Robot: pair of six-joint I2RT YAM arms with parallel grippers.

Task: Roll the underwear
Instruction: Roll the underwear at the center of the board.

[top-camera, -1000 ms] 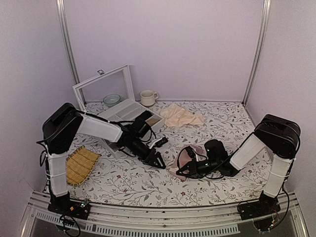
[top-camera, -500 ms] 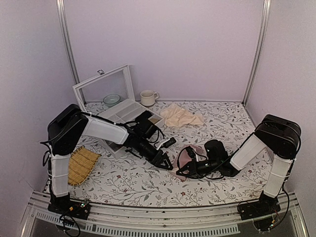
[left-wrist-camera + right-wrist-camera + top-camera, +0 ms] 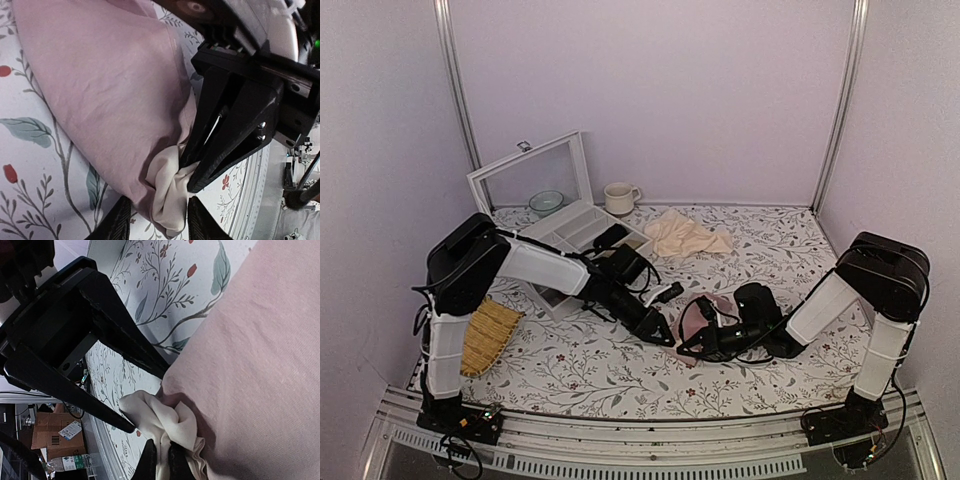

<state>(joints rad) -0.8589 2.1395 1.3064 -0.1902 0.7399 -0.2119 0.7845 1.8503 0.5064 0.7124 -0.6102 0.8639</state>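
left claw (image 3: 662,337) slid rightward, jaws straddling the underwear (image 3: 110,100) edge right claw (image 3: 684,350) pinches.

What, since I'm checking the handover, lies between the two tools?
A bunched cream waistband corner of the underwear: the right tool pinches it and the open left tool straddles it, in the left wrist view.

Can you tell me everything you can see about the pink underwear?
The underwear is soft, dusty-pink cloth with a cream-white band. It lies mostly flat and smooth on the flowery table, between the two arms. The right gripper pinches the bunched-up cream edge. The left gripper is open, with one finger on each side of that bunch.
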